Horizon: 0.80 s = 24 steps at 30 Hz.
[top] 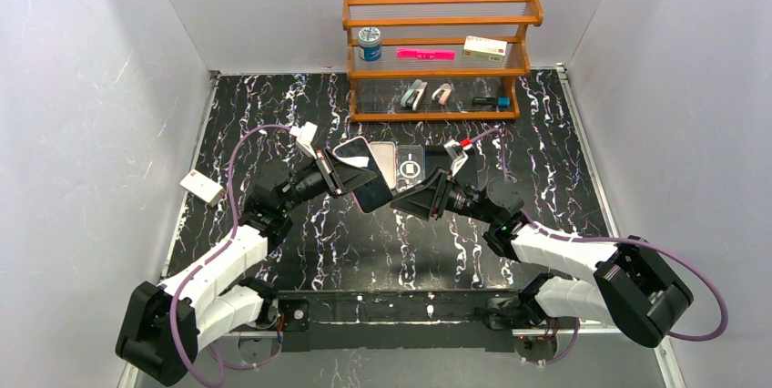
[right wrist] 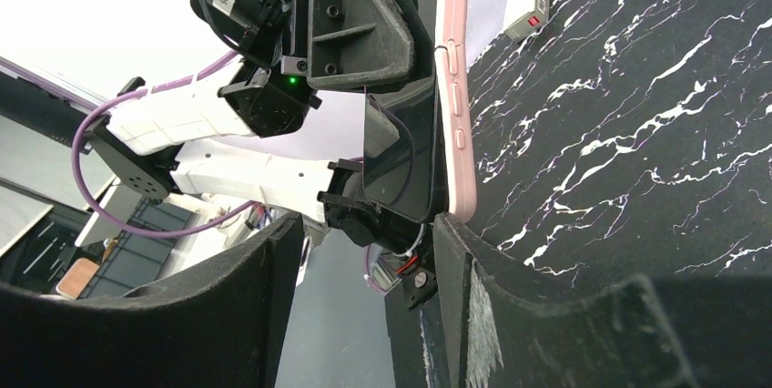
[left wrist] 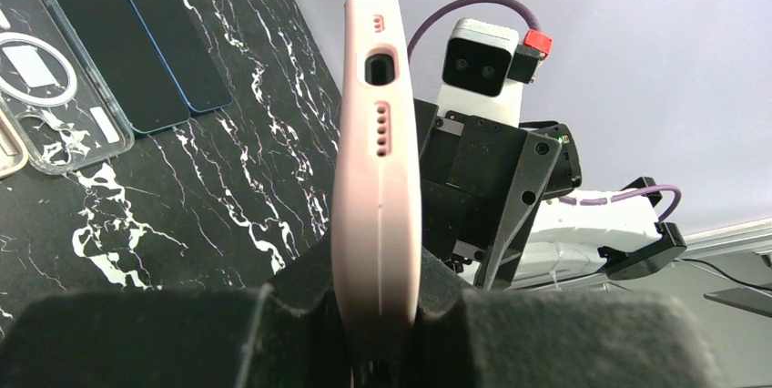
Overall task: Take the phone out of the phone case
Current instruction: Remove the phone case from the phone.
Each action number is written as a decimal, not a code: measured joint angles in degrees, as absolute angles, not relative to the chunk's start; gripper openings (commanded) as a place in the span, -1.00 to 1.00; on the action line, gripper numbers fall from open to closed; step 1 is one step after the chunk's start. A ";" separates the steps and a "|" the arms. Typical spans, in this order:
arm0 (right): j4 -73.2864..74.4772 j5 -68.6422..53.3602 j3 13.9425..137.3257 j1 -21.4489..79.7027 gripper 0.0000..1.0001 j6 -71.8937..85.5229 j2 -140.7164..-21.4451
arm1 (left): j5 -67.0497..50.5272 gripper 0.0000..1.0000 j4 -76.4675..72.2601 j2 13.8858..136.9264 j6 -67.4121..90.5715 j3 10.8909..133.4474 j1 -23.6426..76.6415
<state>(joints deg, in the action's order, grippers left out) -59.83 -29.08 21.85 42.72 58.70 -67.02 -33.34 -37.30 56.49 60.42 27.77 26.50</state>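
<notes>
half done at most, clamping the pink phone case (left wrist: 376, 178) with the phone (right wrist: 405, 151) inside, clear above the worktop (top: 364, 251), in the closed left end effector (left wrist: 378, 324), hovering the right end effector (right wrist: 364, 229) fingers-apart at its free corner, probably needing next to pinch and peel the rim.

Pale walls (top: 82, 87) around a black marbled table (top: 364, 251) — wooden rack (top: 437, 21) behind

left wrist: lower end of phone case (left wrist: 375, 178) buried between left fingers (left wrist: 137, 338); clear case (left wrist: 55, 124) cut by left edge. right wrist: case top runs off frame, can't tell if right fingers (right wrist: 546, 333) touch it. rack (top: 437, 21) items too small to ID
</notes>
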 measured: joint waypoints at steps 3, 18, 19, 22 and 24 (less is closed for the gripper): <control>-59.79 -29.30 21.85 42.76 0.24 58.78 -67.02 | -33.26 -1.00 -37.36 56.71 60.36 27.70 26.52; -61.17 -29.95 21.87 42.72 0.24 58.81 -68.97 | -33.12 -1.00 -37.67 57.08 60.51 27.66 26.94; -61.56 -30.02 21.87 42.68 0.24 58.81 -69.25 | -32.93 -1.00 -37.69 57.08 60.62 27.66 27.05; -62.52 -30.48 21.89 42.35 0.24 58.83 -69.95 | -31.86 -1.00 -37.80 57.08 60.99 27.64 27.59; -63.31 -30.89 22.33 42.46 0.24 59.13 -70.76 | -31.59 -1.00 -38.48 57.21 61.69 27.57 28.73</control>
